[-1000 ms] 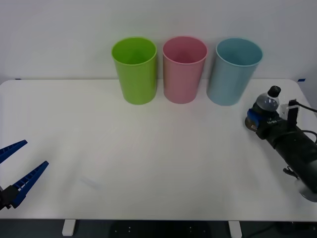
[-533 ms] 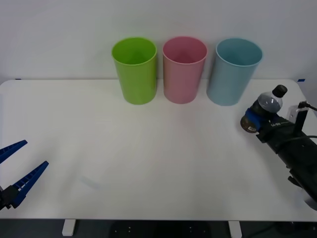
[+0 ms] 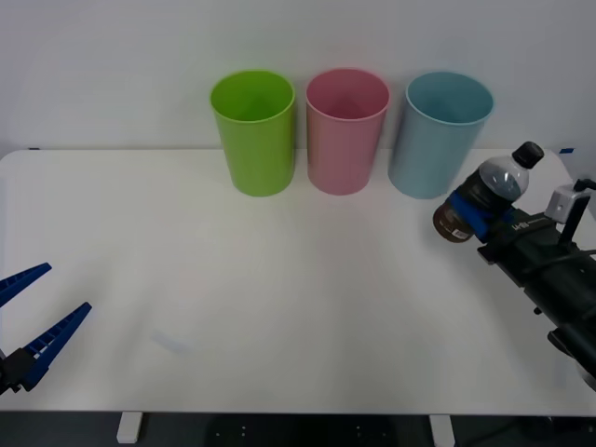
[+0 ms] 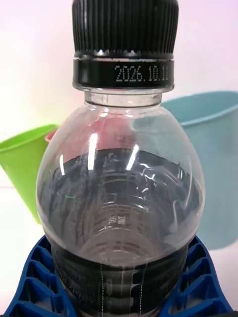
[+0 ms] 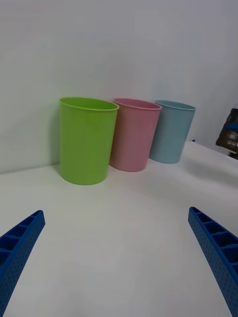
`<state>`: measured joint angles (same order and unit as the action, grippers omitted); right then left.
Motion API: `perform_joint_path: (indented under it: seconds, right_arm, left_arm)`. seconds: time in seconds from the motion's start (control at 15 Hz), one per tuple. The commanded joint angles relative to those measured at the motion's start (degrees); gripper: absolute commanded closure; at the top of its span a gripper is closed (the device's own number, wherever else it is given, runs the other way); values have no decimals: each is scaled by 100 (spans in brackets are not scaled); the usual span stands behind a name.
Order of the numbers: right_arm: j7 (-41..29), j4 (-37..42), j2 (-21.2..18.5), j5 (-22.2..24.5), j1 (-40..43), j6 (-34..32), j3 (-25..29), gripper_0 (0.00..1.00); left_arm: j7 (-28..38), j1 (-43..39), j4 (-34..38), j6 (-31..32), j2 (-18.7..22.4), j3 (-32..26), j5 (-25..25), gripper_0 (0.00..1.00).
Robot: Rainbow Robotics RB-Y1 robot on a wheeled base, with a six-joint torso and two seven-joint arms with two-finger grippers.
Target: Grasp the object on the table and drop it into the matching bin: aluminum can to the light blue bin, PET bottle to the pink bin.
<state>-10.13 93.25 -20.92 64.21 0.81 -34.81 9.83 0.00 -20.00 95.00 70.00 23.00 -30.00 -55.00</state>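
Front view, right fingers (image 3: 473, 212) clamped on tilted PET bottle (image 3: 484, 196), left fingers (image 3: 28, 317) apart

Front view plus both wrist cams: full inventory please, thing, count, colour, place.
PET bottle: one, clear and empty, black cap, dark label; tilted, off the table, in the right hand near the right edge.
Pink bin: one, pink, middle of the back row.
Light blue bin: one, pale blue, right of the pink bin.
Lime green bin: one, green, left of the pink bin.
Table: one, white, under the three bins.
Right hand: one, blue ribbed fingers shut on the bottle's body.
Left hand: one, blue fingers open, over the table's front left corner.
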Motion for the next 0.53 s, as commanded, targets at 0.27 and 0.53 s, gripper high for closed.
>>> perform_joint_path:
  seconds: [0.27, 0.53]
  right_arm:
    - [-446, 721, -18, 127, -142, -8, -139, 100]
    - [-595, 773, -194, 145, -555, 1, -271, 100]
  left_arm:
    - [0, 0, 0, 0, 0, 0, 0, 0]
    - [0, 0, 0, 0, 0, 0, 0, 0]
